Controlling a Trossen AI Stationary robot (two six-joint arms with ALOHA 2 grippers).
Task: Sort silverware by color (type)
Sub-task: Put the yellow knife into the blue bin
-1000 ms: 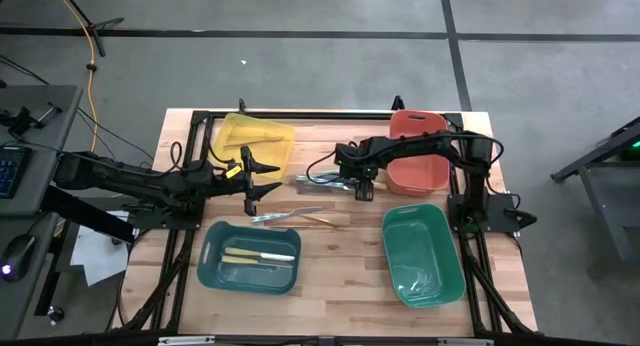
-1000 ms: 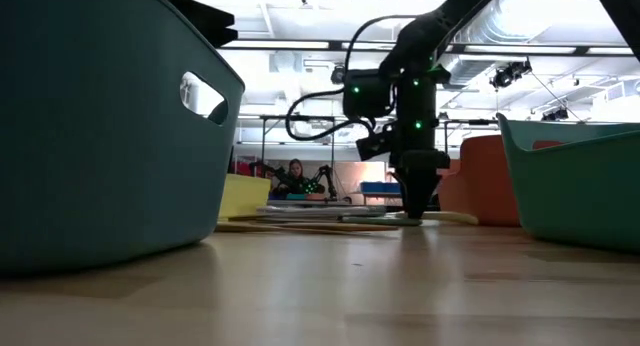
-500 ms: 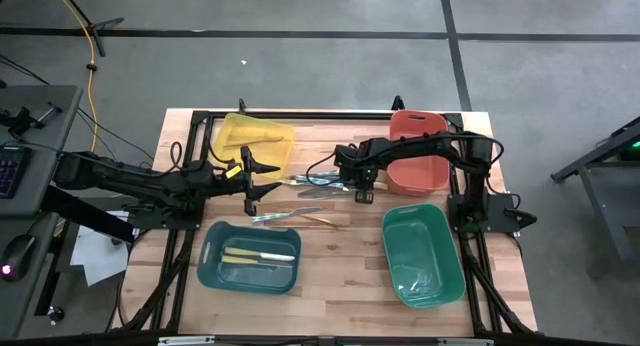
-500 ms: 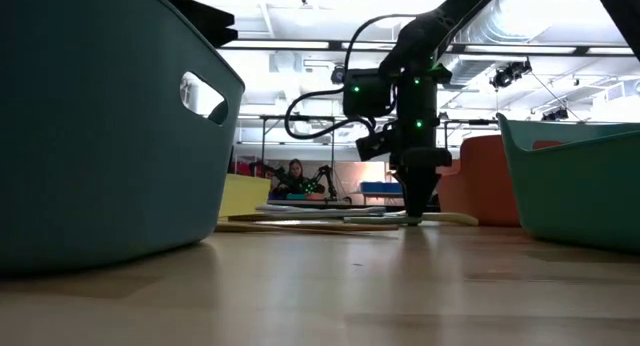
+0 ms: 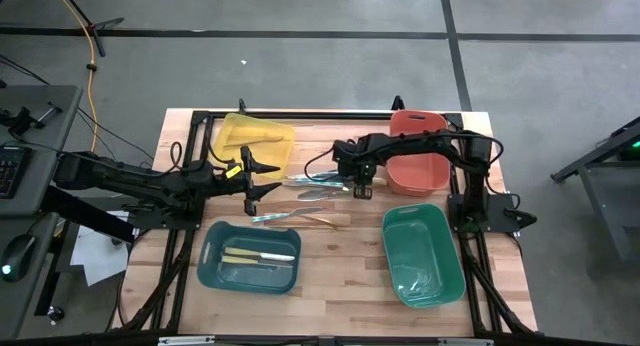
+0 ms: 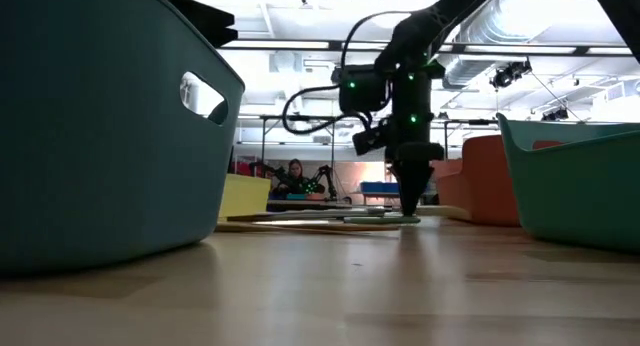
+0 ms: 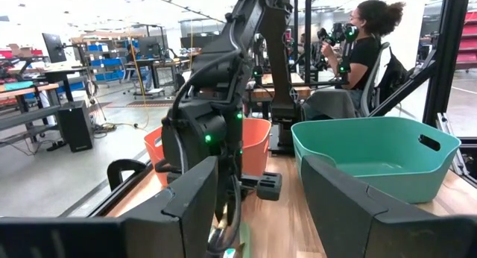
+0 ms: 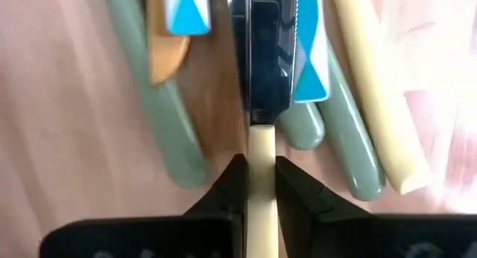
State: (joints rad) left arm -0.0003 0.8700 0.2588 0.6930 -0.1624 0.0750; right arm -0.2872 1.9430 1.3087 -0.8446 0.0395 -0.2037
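High view, right claw (image 5: 364, 189): you see it down over the loose silverware (image 5: 318, 183) at the bench (image 5: 340, 276) centre, beside the orange bin (image 5: 415, 164); the arm hides what its tips meet.
High view, left claw (image 5: 262, 176): spread wide, holding nothing, parked near the yellow bin (image 5: 254, 141).
High view, sorted pieces: two cream utensils (image 5: 258, 256) lie in the dark teal bin (image 5: 248, 258); the green bin (image 5: 422, 254) holds something pale that you can hardly make out.
Low view, right claw (image 6: 410, 186): its tips point down at the pile's edge; the flat utensils (image 6: 320, 219) merge into thin lines, and the near bin wall cuts off the picture's left side.
Left wrist view: your own fingers (image 7: 197, 206) stand wide apart at the bottom; the other arm blocks the pile, and a seated person (image 7: 358, 60) shows beyond the bench.
Right wrist view, claw (image 8: 259, 185): narrowed onto a cream-yellow utensil (image 8: 261, 176), pinching its handle; the dark shape beyond is the utensil's own shiny metal blade.
Right wrist view, neighbours: grey-green handles (image 8: 160, 112) and another cream handle (image 8: 373, 101) lie alongside, blurred.
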